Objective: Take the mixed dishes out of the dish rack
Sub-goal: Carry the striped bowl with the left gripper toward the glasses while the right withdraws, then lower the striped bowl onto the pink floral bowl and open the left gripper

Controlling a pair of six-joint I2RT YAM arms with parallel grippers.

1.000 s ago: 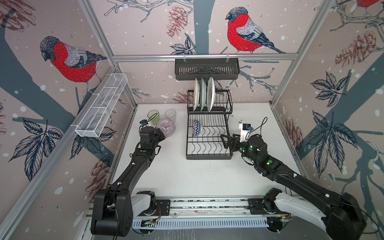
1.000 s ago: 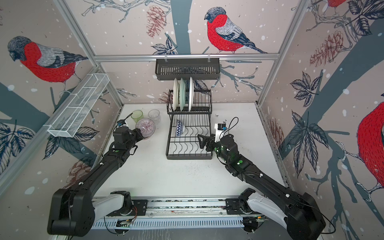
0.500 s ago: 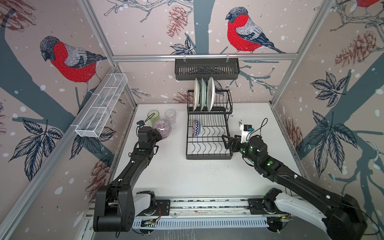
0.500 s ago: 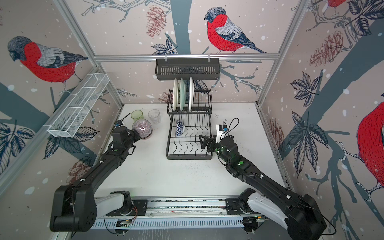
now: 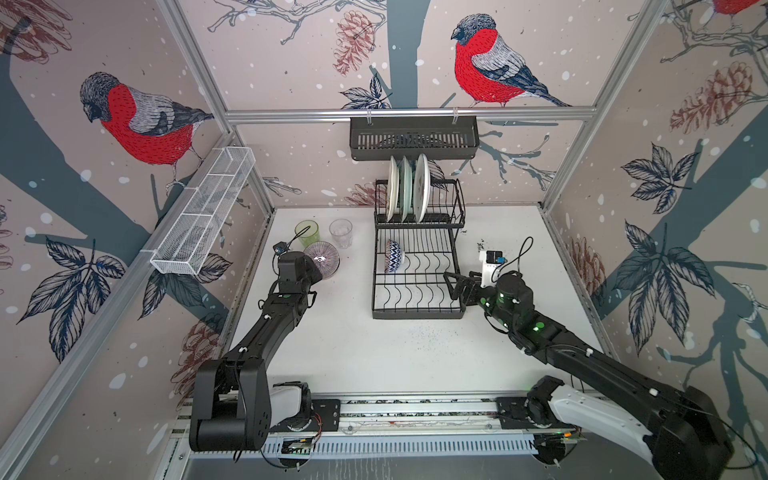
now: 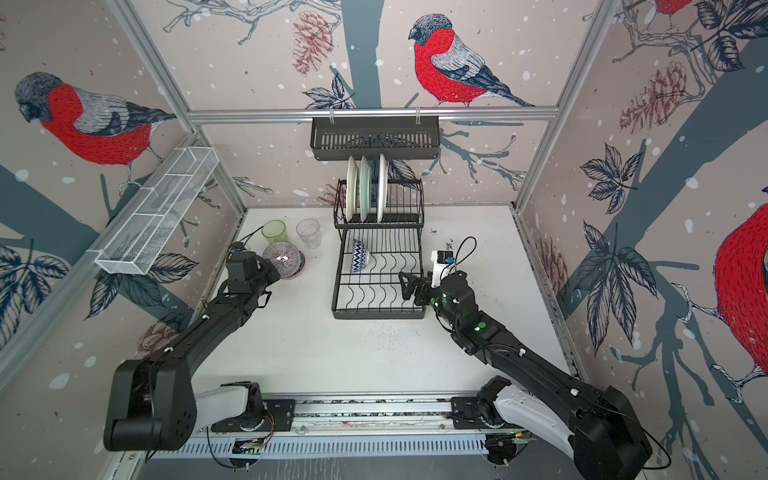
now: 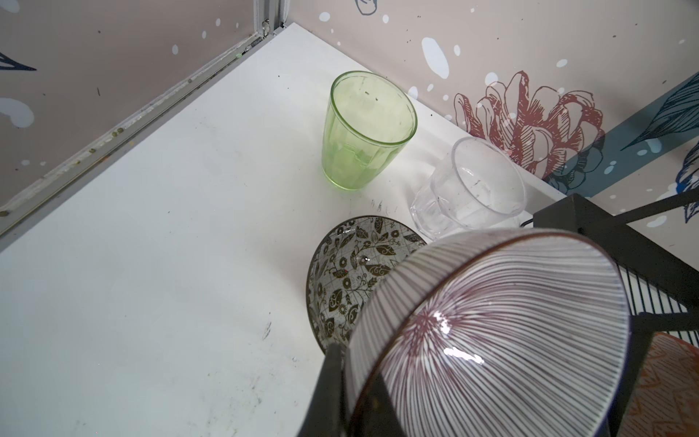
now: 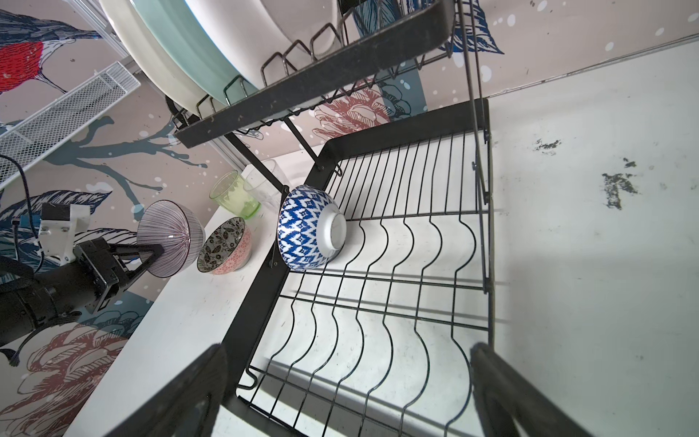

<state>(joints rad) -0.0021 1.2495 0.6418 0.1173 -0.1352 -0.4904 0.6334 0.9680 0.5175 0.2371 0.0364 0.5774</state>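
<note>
Where the white table [image 5: 374,353] meets the back wall, one black rack [image 5: 417,314] stands with two tiers: a raised plate holder [image 5: 419,222] behind and a flat grid [image 5: 415,272] in front. Two baskets hang on the walls: a long white basket [image 5: 203,216] on the left and a black basket [image 5: 413,139] above the rack. Of the two grippers, the left gripper [image 8: 157,254] is clamped on the rim of the striped bowl [image 5: 322,258], left of the rack. The right gripper [image 5: 453,286] hovers over the grid's front right part with its jaws spread wide and nothing between them.

Three plates stand on edge, close together, in the holder's left slots: a white plate [image 5: 392,189], a mint plate [image 5: 404,189] and a printed plate [image 5: 422,187], left to right in both top views.

Three bowls show. The blue bowl [image 5: 394,255] lies on its side in the grid's far left corner, foot toward the right. The striped bowl is held tilted off the table, its opening toward the top cameras. The floral bowl [image 7: 340,276] sits on the table, opening up, just beside it and partly under it in both top views; whether the two touch I cannot tell.

Two tumblers stand upright on the table, just beside each other, between the bowls and the back wall: a green tumbler [image 5: 307,233] toward the left wall and a clear tumbler [image 5: 340,232] nearer the rack.
</note>
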